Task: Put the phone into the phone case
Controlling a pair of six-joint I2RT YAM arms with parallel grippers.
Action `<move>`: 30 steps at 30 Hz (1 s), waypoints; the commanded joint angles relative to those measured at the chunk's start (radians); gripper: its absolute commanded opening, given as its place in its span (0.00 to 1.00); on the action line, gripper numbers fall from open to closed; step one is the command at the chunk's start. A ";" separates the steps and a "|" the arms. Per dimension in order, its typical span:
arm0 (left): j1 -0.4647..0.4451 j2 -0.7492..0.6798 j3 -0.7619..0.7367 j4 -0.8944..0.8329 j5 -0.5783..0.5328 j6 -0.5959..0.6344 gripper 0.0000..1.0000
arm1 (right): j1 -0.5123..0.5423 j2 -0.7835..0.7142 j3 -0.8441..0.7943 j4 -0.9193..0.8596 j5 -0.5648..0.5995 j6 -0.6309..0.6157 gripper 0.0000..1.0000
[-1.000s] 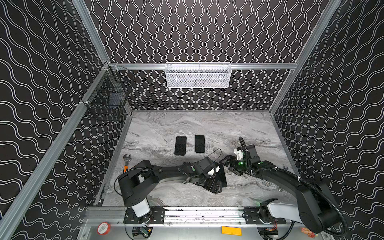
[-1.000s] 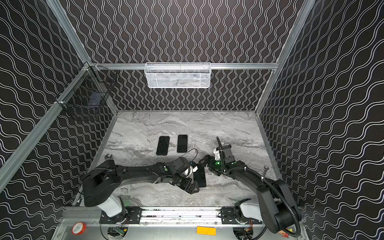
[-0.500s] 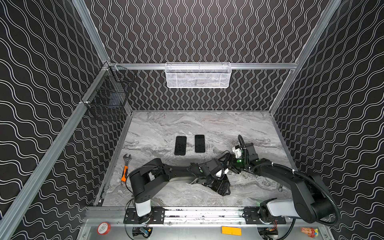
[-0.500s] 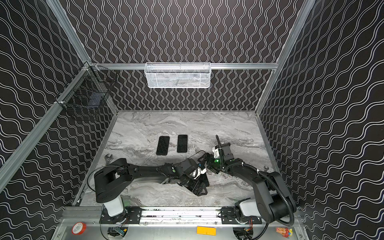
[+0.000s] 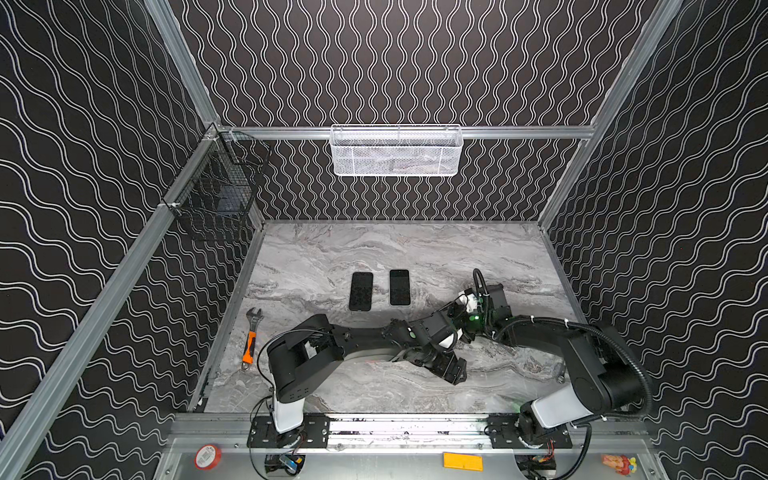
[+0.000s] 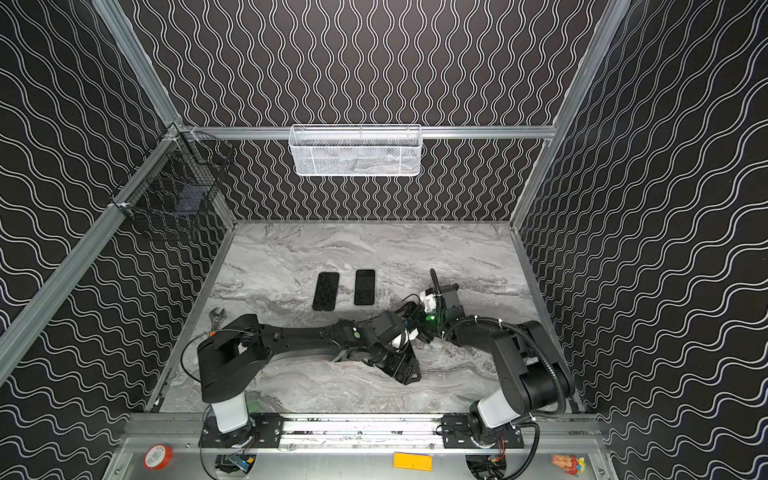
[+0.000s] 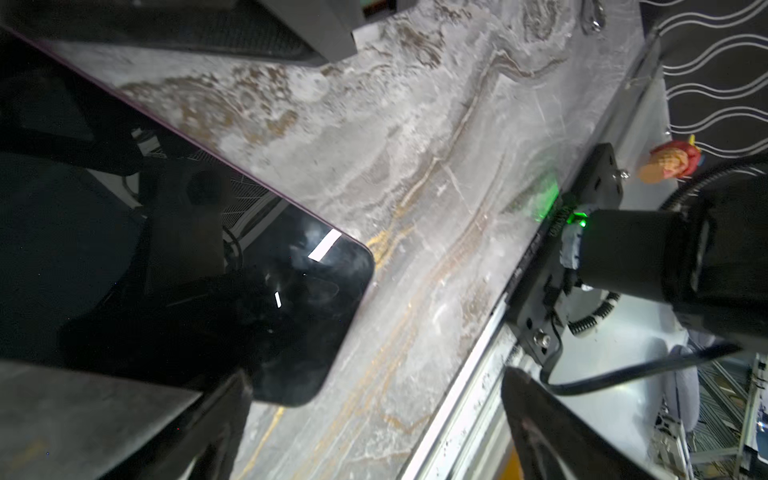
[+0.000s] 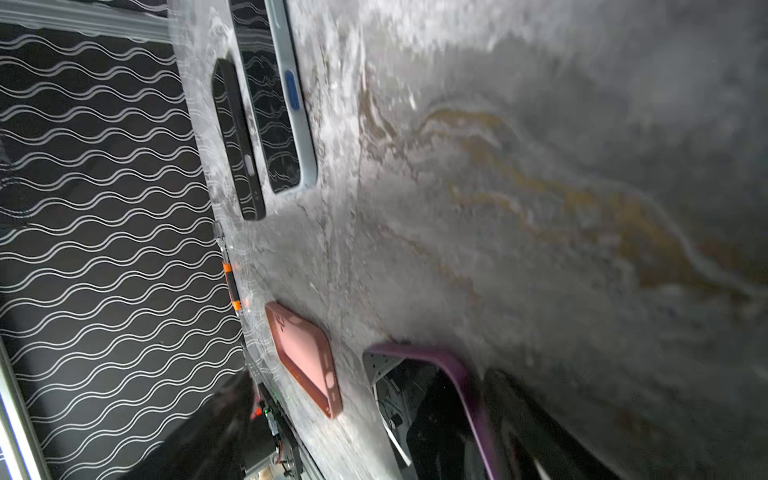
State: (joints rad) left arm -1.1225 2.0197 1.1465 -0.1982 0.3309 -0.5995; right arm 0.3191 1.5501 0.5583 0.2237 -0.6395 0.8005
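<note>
On the table [image 5: 374, 249], near-right side, L gripper [image 5: 452, 369] has slid a bit further across vs a sec ago, and R gripper [image 5: 457, 311] has eased back toward the far side. L fingers [image 7: 216, 419] stand wide apart, one just beside a corner of the purple-edged phone [image 7: 299, 316], which lies flat, screen up, unclamped. R fingers look wide too, though blurred, w/ the phone's rim btwn them and nothing pinched. Salmon case [image 8: 303, 357] sits empty near the phone, not touching. So it's repositioning only: phone not yet lifted, insertion not begun, imo.
</note>
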 commanded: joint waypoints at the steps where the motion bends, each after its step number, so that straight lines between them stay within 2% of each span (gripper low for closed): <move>1: 0.000 -0.002 0.013 0.108 -0.006 0.022 0.98 | 0.013 0.013 0.012 -0.044 -0.058 -0.028 0.89; 7: 0.033 -0.215 -0.038 0.026 -0.136 0.052 0.98 | -0.041 -0.062 0.029 -0.109 -0.010 -0.044 0.89; 10: 0.094 -0.313 -0.042 -0.035 -0.158 0.090 0.98 | -0.053 -0.158 0.038 -0.186 0.047 -0.064 0.90; 13: 0.185 -0.347 -0.017 -0.092 -0.137 0.136 0.98 | -0.053 -0.262 0.029 -0.266 0.085 -0.082 0.90; 18: 0.318 -0.264 0.079 -0.132 -0.023 0.161 0.98 | -0.051 -0.462 -0.065 -0.405 0.126 -0.060 0.91; 24: 0.336 -0.087 0.213 -0.132 0.036 0.165 0.98 | 0.008 -0.768 -0.229 -0.513 0.121 0.067 0.91; 30: 0.334 0.070 0.312 -0.137 0.131 0.160 0.98 | 0.174 -0.949 -0.328 -0.526 0.152 0.198 0.92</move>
State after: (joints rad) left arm -0.7902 2.0583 1.4345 -0.3382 0.3946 -0.4564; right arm 0.4400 0.6365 0.2546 -0.2821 -0.5144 0.9051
